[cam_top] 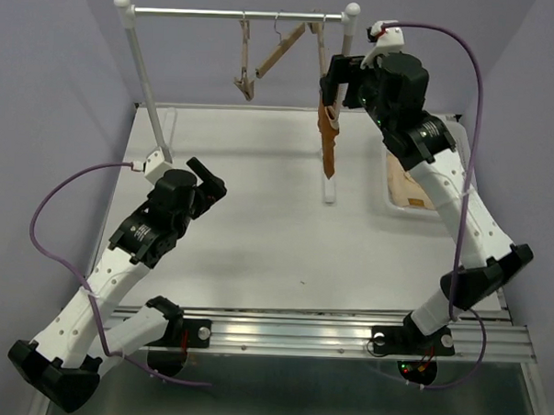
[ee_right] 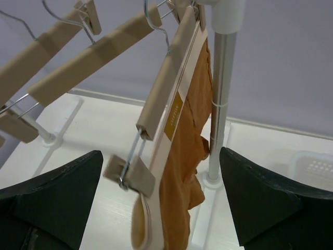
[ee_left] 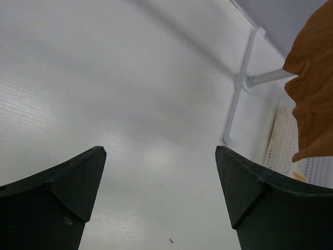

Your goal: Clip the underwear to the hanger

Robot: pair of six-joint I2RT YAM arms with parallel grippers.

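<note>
Nearest the bases, the left gripper [cam_top: 212,179] hovers low over the white table [cam_top: 257,234] with its fingers [ee_left: 67,192] spread wide and nothing between them; its wrist view shows mostly bare tabletop ahead, with the white rack foot [ee_left: 239,83], the rust-brown underwear and part of the bin at the right. To the right, against the table's edge, a clear bin [cam_top: 390,201] holds pale cream garments [cam_top: 414,190]. Farther back, the right gripper [cam_top: 336,86] is raised to the height of the hanging clothes, its fingers [ee_right: 270,198] also fully parted and gripping nothing, facing the underwear [ee_right: 187,156] from just beside it. The rust-brown underwear hangs down along the steeply tilted hanger [ee_right: 166,78], its tan waistband [ee_right: 173,117] lying against the wooden bar. The hanger's lower clip [ee_right: 130,174] sticks out beside the waistband, and whether it pinches the fabric cannot be told. The hanger's hook sits on the rail [cam_top: 230,14] close to the right post [ee_right: 221,78]. Two more wooden hangers [cam_top: 242,59] [cam_top: 279,53] dangle bare from the rail farther left.
</note>
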